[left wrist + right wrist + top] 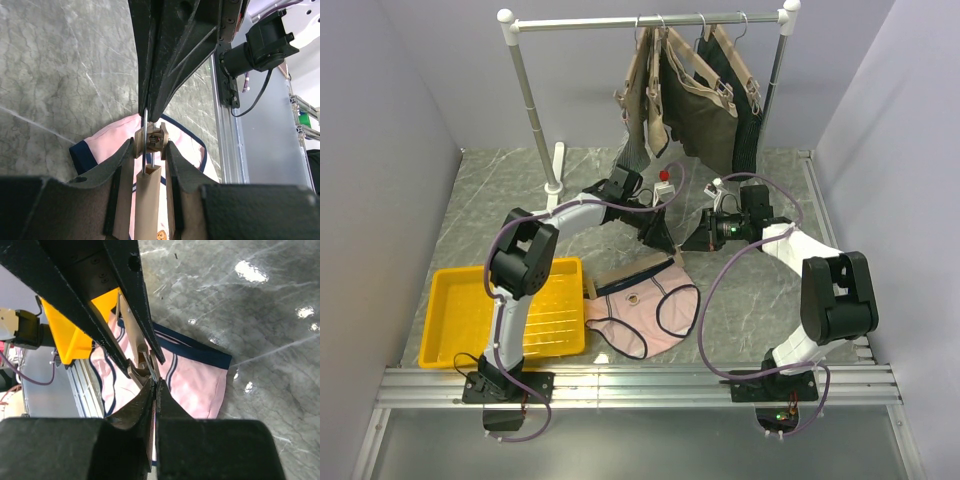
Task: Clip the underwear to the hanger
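The pale pink underwear (pixel 645 315) with navy edging lies flat on the table in front of the arms. The tan hanger (pixel 645 265) lies across its waistband. My left gripper (pixel 660 238) is over the hanger's right end. In the left wrist view its fingertips (pixel 127 150) press both sides of the end clip (pixel 151 138), and the bar (pixel 147 200) runs between the fingers. My right gripper (pixel 692 240) meets it from the right, shut on the thin silver wire (pixel 151 371) at that clip. Pink fabric (pixel 200 385) lies beneath.
A yellow tray (pixel 460 310) sits left of the underwear. A white rack (pixel 535 110) at the back holds several tan hangers with dark olive and black garments (pixel 695 100). A small red and white fitting sits on my left gripper's arm. Metal rails (pixel 640 385) line the near edge.
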Robot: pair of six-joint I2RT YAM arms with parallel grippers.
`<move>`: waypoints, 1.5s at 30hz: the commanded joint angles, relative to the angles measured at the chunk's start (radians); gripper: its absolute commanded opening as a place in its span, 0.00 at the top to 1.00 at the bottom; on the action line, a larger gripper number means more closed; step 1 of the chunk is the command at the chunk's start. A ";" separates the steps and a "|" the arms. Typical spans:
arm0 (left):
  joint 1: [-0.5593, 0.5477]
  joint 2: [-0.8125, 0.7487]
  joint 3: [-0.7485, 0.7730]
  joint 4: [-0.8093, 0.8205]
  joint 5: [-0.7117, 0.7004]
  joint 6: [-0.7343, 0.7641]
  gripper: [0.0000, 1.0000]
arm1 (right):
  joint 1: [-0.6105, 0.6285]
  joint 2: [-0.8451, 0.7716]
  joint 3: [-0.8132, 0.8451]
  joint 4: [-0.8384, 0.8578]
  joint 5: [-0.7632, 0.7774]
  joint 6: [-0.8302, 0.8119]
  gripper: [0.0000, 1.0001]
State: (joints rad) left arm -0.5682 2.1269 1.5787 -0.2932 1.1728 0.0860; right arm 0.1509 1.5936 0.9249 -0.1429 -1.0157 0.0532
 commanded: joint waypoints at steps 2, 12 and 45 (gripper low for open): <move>-0.006 -0.061 0.010 0.020 0.021 0.035 0.70 | 0.007 -0.021 0.022 0.019 -0.058 -0.044 1.00; -0.007 -0.053 0.023 0.037 0.001 0.003 0.45 | 0.012 -0.043 0.023 -0.024 -0.075 -0.116 1.00; -0.016 -0.018 0.064 -0.047 0.021 0.060 1.00 | -0.042 -0.083 0.002 -0.067 -0.014 -0.099 0.62</move>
State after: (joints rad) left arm -0.5938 2.1220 1.5982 -0.3252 1.1801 0.1001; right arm 0.1429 1.5604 0.9237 -0.2077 -1.0534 -0.0719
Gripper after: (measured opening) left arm 0.092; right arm 0.346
